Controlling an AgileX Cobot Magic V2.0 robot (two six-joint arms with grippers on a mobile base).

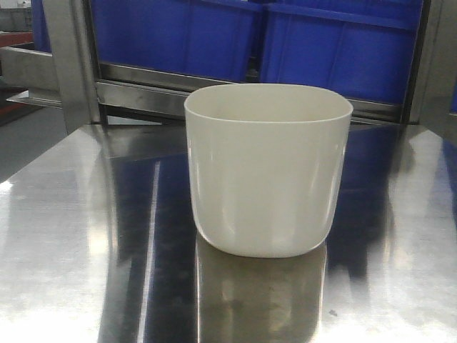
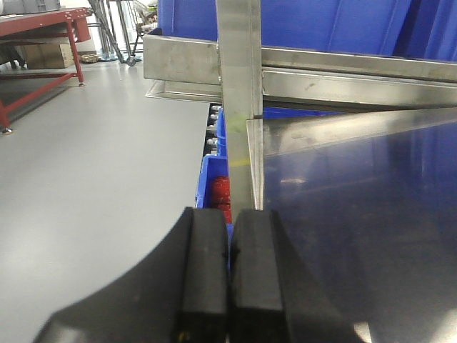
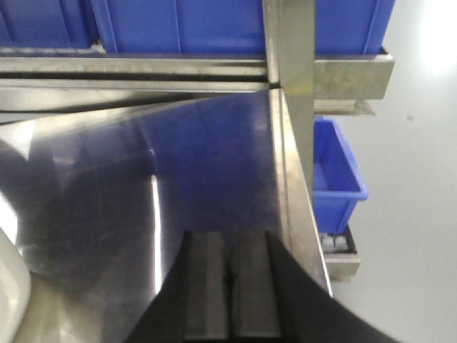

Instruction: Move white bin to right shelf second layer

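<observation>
One white bin [image 1: 268, 171] upright on glossy steel tabletop [image 1: 64, 236].

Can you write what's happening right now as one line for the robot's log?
white bin: upright on steel tabletop, untouched | left pincer: shut, empty | right pincer: shut, empty | shelf move: not yet done

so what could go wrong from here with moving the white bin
The white bin has glossy, tapering walls and no handles, so it may slip in a pinch. The left gripper and right gripper are shut, each well short of a steel upright, so moving in could clip one.
</observation>
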